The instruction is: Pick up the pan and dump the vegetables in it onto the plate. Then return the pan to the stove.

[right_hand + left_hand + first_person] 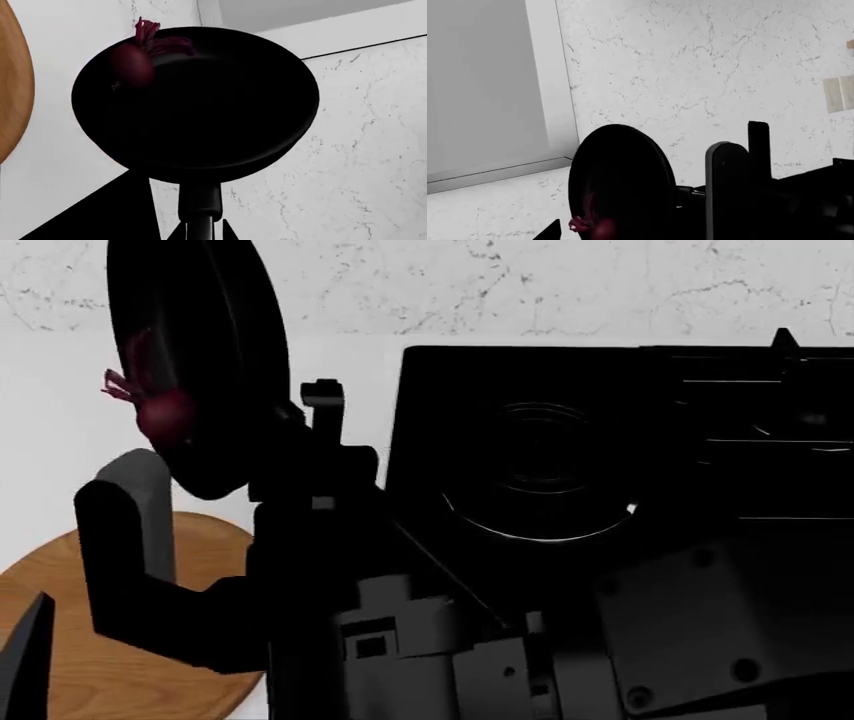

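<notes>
My right gripper (200,231) is shut on the thin handle of the black pan (200,100). It holds the pan tipped steeply on edge, up left of the stove (561,390). The pan also shows in the head view (200,340) and the left wrist view (620,180). The dark red vegetable (131,62) lies against the pan's low rim with its magenta stalk poking over the edge (160,410). The wooden plate (80,660) lies below and nearer, at the left. My left gripper (640,236) is open and empty. One pointed fingertip (550,231) shows beside the pan.
My right arm (400,640) crosses from lower right over the stove's near corner and part of the plate. A shiny burner ring (547,480) is uncovered. A white marble wall (707,75) stands behind, with a grey panel (480,85) and a beige outlet (839,94).
</notes>
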